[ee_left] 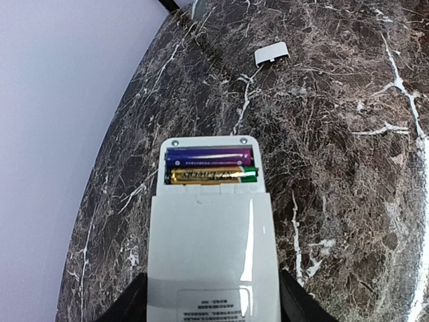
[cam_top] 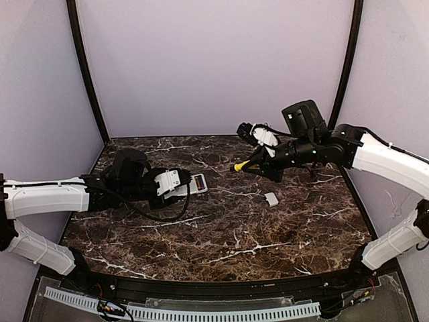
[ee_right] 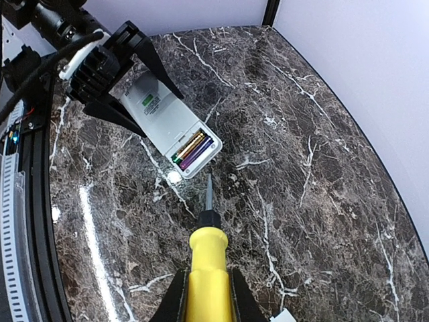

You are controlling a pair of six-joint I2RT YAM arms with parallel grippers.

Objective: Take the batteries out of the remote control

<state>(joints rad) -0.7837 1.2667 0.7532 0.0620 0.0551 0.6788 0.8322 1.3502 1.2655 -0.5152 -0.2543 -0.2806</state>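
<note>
left gripper (ee_left: 211,305), jaws clamped on the sides of the remote control (ee_left: 211,248), holds it back-side up over the left of the marble table (cam_top: 234,241). the battery bay at the remote's far end is uncovered, and the two batteries (ee_left: 209,166), one purple and one gold, lie side by side inside it. right gripper (ee_right: 209,295), closed around the yellow handle of a screwdriver (ee_right: 209,258), aims the blade at the uncovered end of the remote, its tip near but not touching; a small white cover (cam_top: 271,198) lies on the table, well apart from the remote.
</note>
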